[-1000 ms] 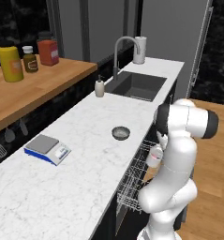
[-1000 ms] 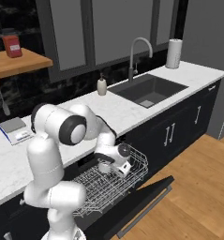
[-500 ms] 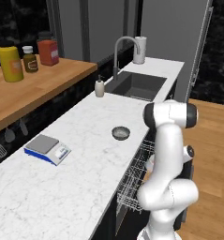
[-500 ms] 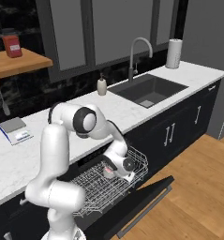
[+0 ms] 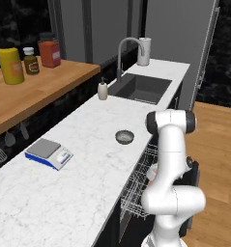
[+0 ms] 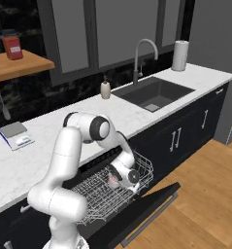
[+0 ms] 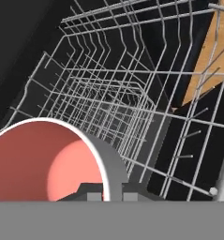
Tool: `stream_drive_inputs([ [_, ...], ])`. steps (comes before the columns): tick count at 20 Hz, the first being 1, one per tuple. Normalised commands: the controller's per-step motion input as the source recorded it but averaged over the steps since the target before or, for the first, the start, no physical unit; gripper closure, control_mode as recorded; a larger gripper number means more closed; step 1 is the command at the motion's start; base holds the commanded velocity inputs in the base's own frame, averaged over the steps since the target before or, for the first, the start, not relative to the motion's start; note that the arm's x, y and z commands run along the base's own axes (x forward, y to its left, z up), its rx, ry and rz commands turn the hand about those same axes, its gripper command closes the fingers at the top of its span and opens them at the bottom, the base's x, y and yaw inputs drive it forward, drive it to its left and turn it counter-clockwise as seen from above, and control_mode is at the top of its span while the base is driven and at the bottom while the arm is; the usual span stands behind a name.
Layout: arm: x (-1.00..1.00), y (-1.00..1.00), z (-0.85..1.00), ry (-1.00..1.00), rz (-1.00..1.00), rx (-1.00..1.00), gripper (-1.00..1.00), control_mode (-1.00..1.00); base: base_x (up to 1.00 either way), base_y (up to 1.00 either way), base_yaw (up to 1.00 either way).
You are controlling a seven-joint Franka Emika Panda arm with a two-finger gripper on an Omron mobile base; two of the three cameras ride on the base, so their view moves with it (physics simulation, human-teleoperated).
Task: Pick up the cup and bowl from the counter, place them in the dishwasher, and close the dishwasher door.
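Arm folded low over the pulled-out wire rack [image 6: 105, 192] of the dishwasher [image 6: 137, 214]. The claw [image 6: 116, 181] sits inside the rack, jaws nearly together, clamped on the rim of the red cup [image 7: 43, 161]. Hand view: cup fills the 7 o'clock corner, pale rim up against the finger tips [image 7: 95, 192], pink-red inside facing the camera, rack wires running off toward 12 and 2 o'clock (whether the cup's base touches the wires cannot be told). In the right base view the cup [image 6: 113, 181] shows as a small reddish patch just beside the wrist.

Dishwasher door [image 6: 141, 209] hangs open, lying flat and low, past the rack toward 4 o'clock in the right base view.

Grey bowl [image 5: 124, 137] upright on the white marble bench [image 5: 64, 193], near its front edge, at about 10 o'clock from the arm's shoulder in the left base view; well apart from the claw.

Also on the bench: a kitchen scale [image 5: 48, 153] at 9 o'clock of the bowl, a soap bottle [image 5: 103, 90] just beside the sink [image 5: 141, 88], and the faucet [image 5: 124, 53] behind it.
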Motion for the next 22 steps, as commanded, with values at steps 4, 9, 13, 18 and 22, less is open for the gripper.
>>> stream_drive_inputs([
  [4,0.28,0.0,-0.79,0.0,0.02,0.0,1.0,-1.0,0.0,0.0,0.0],
  [9,0.23,-0.1,-0.76,0.0,0.03,0.0,1.0,-1.0,0.0,0.0,0.0],
  [13,0.06,-0.23,-0.95,0.03,0.01,-0.05,-1.0,-1.0,0.0,0.0,0.0],
  [18,-0.41,-0.74,-0.82,0.0,0.0,0.0,-1.0,-1.0,0.0,0.0,0.0],
  [22,-0.78,-0.96,-0.65,0.0,0.0,0.0,-1.0,-1.0,0.0,0.0,0.0],
])
